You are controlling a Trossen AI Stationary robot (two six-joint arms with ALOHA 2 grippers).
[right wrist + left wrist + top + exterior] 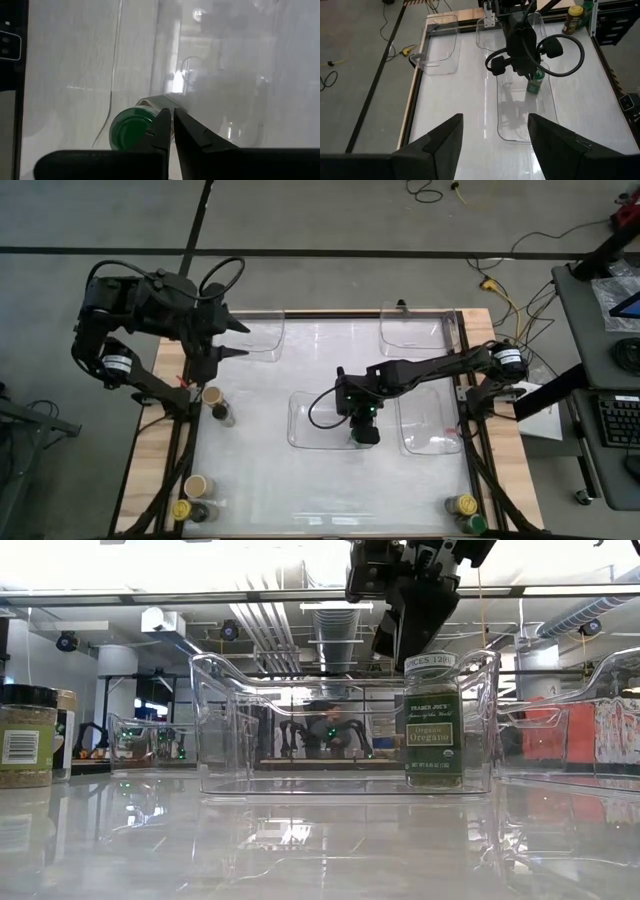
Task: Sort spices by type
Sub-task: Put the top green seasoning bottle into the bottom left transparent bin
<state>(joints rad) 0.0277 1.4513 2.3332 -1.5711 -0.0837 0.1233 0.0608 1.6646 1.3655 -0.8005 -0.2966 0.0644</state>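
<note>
Only the low view showed the label of the green-lidded glass oregano jar (433, 722), standing upright inside the clear plastic tray (230, 720); the high view hid that jar beneath the right gripper (366, 432). The right wrist view alone showed the gripper's two dark fingers (162, 131) pressed together with nothing between them, the jar's round green lid (131, 131) lying just beside and below their tips, not clasped. The left wrist view showed the left gripper (495, 132) well apart from the tray, its fingers spread about halfway and empty. In the high view, tan-lidded (211, 396) and yellow-lidded (181, 508) jars stood far from both sets of fingers.
</note>
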